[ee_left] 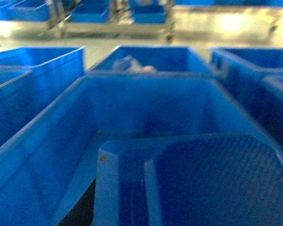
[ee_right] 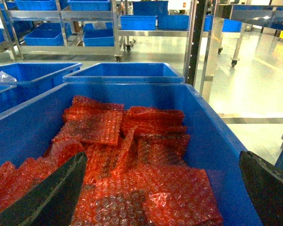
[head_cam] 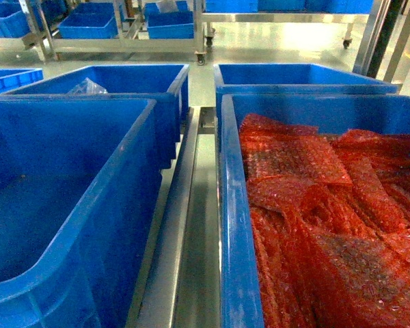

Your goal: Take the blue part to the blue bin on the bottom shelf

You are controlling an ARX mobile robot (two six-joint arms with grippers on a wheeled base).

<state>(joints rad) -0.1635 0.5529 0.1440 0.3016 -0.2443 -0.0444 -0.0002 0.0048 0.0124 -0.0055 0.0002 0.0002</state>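
Left wrist view is showing the blue part sitting directly under the left gripper, over the blue bin (grip unclear); right gripper is hanging spread.

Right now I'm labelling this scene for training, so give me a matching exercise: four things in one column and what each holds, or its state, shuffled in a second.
Things:
1. near left bin
2. near right bin
3. far left bin
4. right end effector

Contents or state:
A. filled with red bubble wrap
B. fingers spread wide, gripping nothing
C. nothing visible inside
D. holds a clear plastic bag

Pairs: 1-C, 2-A, 3-D, 4-B
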